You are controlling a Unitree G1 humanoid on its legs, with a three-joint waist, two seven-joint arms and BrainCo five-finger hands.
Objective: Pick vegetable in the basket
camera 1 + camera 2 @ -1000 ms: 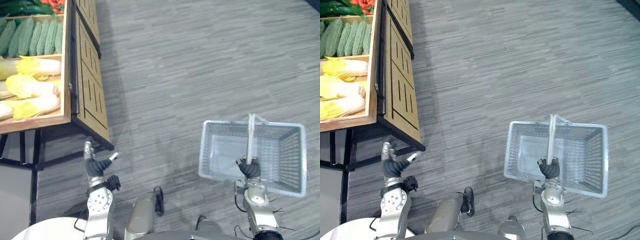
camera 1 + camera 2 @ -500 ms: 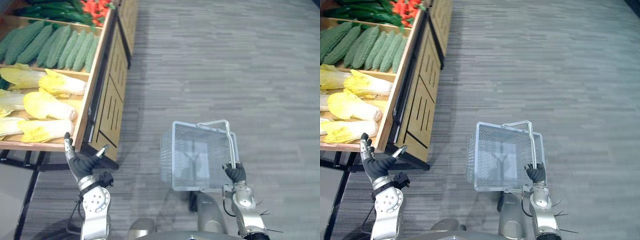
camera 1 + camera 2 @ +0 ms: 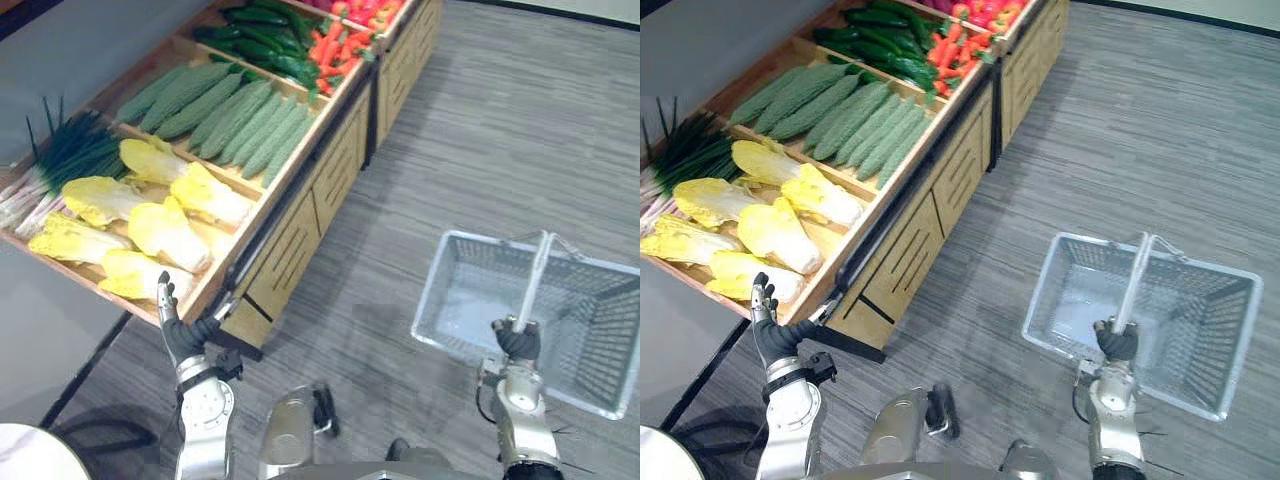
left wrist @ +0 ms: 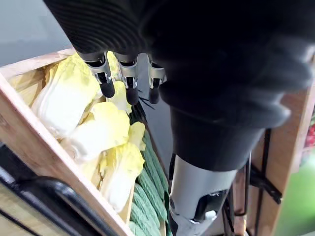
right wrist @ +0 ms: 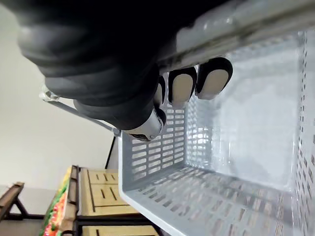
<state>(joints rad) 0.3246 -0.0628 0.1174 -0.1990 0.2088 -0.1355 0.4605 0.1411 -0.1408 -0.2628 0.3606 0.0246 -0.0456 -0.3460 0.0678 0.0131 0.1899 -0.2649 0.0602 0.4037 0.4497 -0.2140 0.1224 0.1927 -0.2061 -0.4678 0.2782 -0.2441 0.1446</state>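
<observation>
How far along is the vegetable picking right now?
Done: the right hand grips the empty basket by its handle. In hand: the open left hand hovers by the cabbages at the edge of the stand, holding nothing. Left: grasping a vegetable and dropping it in.

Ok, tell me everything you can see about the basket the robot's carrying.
The basket is a pale grey plastic shopping basket, rectangular, with slotted walls and a solid bottom. It is empty. Its handle is swung up over the middle, and the right hand has its fingers curled round it, holding the basket roughly level above the grey floor. It hangs to the right of the wooden vegetable stand, apart from it.
</observation>
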